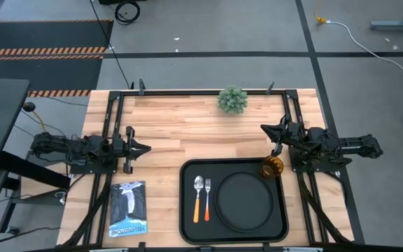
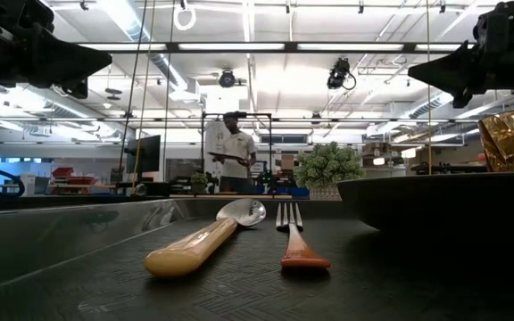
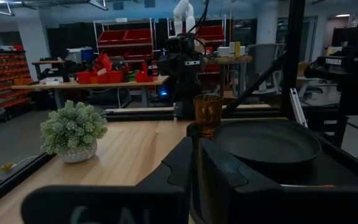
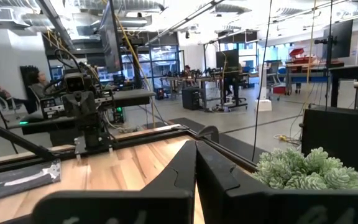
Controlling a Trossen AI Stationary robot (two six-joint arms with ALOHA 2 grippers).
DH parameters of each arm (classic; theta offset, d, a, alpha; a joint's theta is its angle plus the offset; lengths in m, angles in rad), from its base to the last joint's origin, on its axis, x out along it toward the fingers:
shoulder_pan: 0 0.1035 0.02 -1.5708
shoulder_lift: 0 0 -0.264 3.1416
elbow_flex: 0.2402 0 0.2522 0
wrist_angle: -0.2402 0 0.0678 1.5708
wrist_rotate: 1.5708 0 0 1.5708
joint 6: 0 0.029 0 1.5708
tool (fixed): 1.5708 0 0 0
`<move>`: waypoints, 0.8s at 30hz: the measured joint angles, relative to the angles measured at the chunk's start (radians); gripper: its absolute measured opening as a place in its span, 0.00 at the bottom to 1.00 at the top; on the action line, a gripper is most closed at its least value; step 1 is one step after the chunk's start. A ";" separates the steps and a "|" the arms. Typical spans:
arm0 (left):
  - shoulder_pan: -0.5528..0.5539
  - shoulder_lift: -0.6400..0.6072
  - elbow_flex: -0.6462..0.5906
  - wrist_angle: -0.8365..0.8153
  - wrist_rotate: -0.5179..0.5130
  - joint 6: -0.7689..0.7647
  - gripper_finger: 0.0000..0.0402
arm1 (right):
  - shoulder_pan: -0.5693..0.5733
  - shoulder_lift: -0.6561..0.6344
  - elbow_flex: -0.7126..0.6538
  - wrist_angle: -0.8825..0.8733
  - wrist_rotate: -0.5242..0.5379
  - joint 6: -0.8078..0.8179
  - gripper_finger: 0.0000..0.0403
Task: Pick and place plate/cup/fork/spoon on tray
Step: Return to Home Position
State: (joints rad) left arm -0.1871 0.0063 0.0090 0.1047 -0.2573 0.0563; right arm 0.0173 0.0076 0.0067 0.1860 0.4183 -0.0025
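**Amber cup stood closest to your right tool**

The main hazard was the small translucent amber cup (image 1: 271, 166). It stood upright in the corner of the large black rectangular tray (image 1: 185, 210) nearest your right tool (image 1: 264, 129), just beside that arm's wrist. If you swung or lowered that arm carelessly on the way home, I judge it could have clipped the cup and tipped it over the raised rim onto the wooden surface (image 1: 187, 126). A light tumbler like that would likely topple easily.

The round matte black plate (image 1: 244, 199) lay flat on the tray, next to the cup and farther from the right tool. I could not tell whether the two touched. The small spoon with the silver bowl and orange handle (image 1: 198, 197) and the slim silver-tined fork (image 1: 207, 197) lay side by side beyond the plate, on the tray's side towards your left tool (image 1: 145, 148). Lying low and flat, they looked safe.

Your right tool was clenched, fingers together, grasping nothing and touching nothing. Your left tool was likewise clenched and empty, above bare wood, apart from the tray.
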 joint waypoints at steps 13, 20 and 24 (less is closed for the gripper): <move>0.000 0.000 0.000 0.000 0.000 0.000 0.08 | 0.000 0.000 0.000 0.000 0.000 0.000 0.03; 0.000 0.000 0.000 0.000 0.000 -0.001 0.09 | 0.000 0.000 0.000 0.000 0.000 0.000 0.03; 0.000 0.000 0.000 0.000 0.000 -0.001 0.09 | 0.000 0.000 0.000 0.000 0.000 0.000 0.03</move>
State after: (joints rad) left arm -0.1871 0.0063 0.0090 0.1047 -0.2573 0.0555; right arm 0.0174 0.0076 0.0067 0.1860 0.4181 -0.0024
